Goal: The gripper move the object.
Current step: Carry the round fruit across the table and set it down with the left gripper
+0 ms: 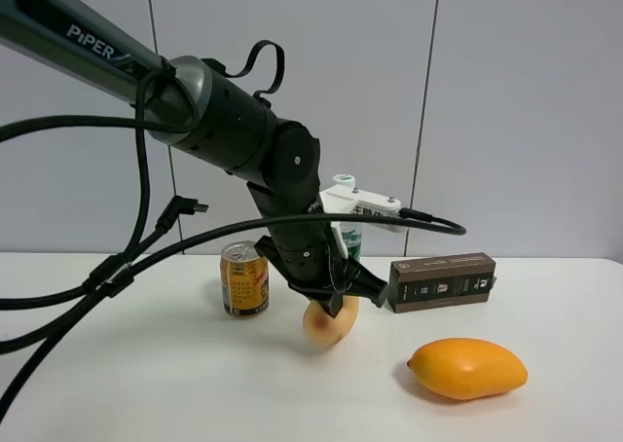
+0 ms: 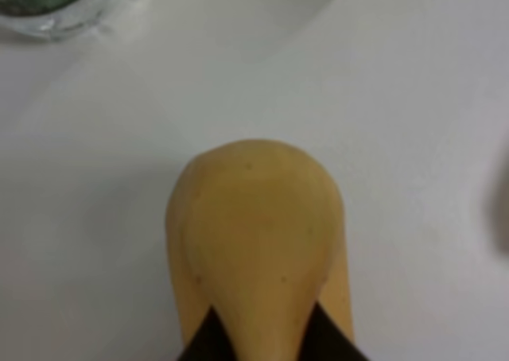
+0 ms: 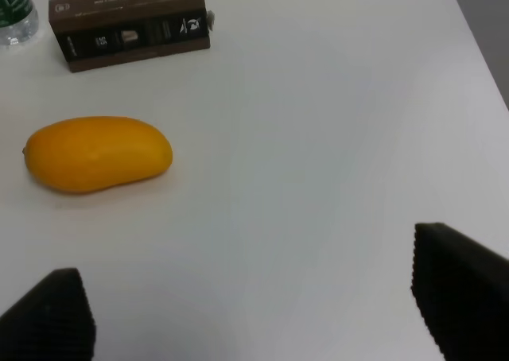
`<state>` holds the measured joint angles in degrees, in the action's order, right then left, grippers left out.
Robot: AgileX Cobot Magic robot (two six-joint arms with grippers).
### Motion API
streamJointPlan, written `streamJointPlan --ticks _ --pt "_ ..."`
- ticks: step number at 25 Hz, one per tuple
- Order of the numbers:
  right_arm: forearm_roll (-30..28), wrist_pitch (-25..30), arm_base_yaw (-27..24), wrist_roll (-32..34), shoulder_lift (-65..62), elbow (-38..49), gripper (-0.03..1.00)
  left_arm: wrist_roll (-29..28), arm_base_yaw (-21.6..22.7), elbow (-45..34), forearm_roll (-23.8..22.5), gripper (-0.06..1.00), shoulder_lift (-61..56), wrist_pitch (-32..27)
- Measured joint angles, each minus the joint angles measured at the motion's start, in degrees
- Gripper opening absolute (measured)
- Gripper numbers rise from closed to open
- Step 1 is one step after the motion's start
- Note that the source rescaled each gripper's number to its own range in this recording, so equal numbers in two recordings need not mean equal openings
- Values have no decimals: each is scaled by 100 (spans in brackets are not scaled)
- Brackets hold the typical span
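Observation:
The object, a small pale yellow-tan fruit, sits at the middle of the white table, right of the can. My left gripper, a black claw on the thick black arm, comes down over it and is shut on it. In the left wrist view the fruit fills the middle, with a black fingertip on each side. I cannot tell whether the fruit touches the table or hangs just above it. My right gripper is open and empty above bare table; it is out of the exterior high view.
A gold drink can stands left of the fruit. A green-labelled bottle stands behind the arm. A dark brown box lies to the right at the back. A large orange-yellow mango lies at the front right.

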<state>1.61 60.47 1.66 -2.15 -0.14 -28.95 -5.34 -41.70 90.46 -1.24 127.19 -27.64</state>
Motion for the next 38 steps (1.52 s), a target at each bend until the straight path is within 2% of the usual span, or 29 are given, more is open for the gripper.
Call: streamJointPlan --ticks 13,15,16,17,19,21,22,24,29,33,38 --pt "0 0 0 0 0 0 100 47 0 5 19 0 209 269" --pt "0 0 0 0 0 0 100 47 0 5 19 3 209 269" --pt "0 0 0 0 0 0 100 47 0 5 19 6 210 269" --pt "0 0 0 0 0 0 100 52 0 5 19 14 215 269" --pt "0 0 0 0 0 0 100 87 0 5 19 38 215 273" --pt "0 0 0 0 0 0 100 92 0 5 19 71 215 273" --pt "0 0 0 0 0 0 100 92 0 5 19 84 215 273" --pt "0 0 0 0 0 0 100 92 0 5 19 95 208 253" --pt "0 0 0 0 0 0 100 92 0 5 0 100 104 196" --pt "0 0 0 0 0 0 100 92 0 5 -11 100 -164 -104" --pt "0 0 0 0 0 0 100 105 0 5 -41 100 -1048 -536"
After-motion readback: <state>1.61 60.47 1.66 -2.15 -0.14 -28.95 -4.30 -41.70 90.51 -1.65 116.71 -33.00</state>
